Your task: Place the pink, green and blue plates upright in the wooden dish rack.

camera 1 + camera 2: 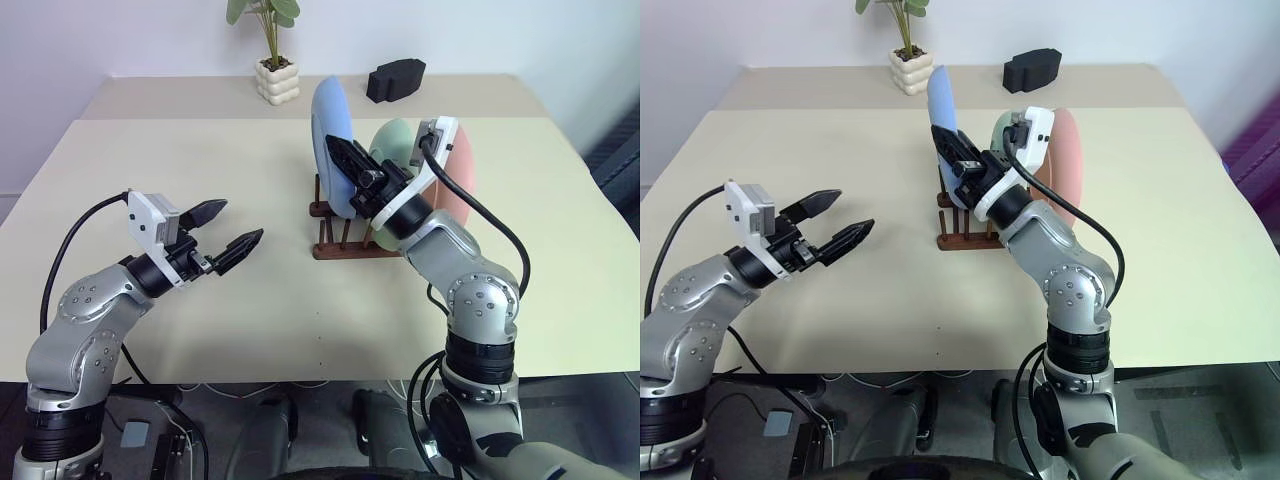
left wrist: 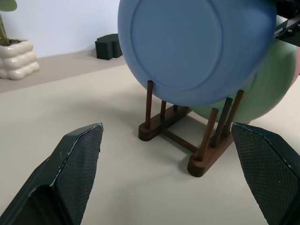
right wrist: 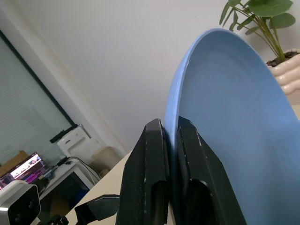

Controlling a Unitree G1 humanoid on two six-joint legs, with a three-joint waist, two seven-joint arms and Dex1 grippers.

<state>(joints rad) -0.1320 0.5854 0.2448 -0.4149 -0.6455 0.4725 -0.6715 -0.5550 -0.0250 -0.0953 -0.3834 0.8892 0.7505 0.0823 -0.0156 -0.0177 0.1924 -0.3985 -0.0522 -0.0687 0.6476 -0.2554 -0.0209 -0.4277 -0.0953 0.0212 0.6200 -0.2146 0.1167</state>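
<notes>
Nearest, on the left, the left pincer (image 1: 231, 227) is hovering above the pale surface (image 1: 200, 160) with its two black fingers spread wide and nothing between them, aiming rightward toward the rack. To the right and a little farther, the right pincer (image 1: 343, 160) is reaching up and to the left from its arm, its fingers pressed together on the rim of the blue plate (image 1: 331, 122), one finger on each face of the rim as the right wrist view is showing. The wooden dish rack (image 1: 340, 245) is sitting on the surface at mid-depth, right of centre, its dark pegs rising from two base rails. The blue plate is standing upright at the rack's left end, its lower edge sitting between the pegs, its back facing the left pincer. Just behind it to the right, the green plate (image 1: 394, 140) is standing upright in the rack, partly hidden by the right arm. The pink plate (image 1: 461, 180) is standing at the right end, beyond the green one, also largely covered by the arm and its white wrist camera. At the far edge of the surface, a cream pot with a green plant (image 1: 277, 80) is sitting left of a black block (image 1: 396, 80), both well apart from the rack.
</notes>
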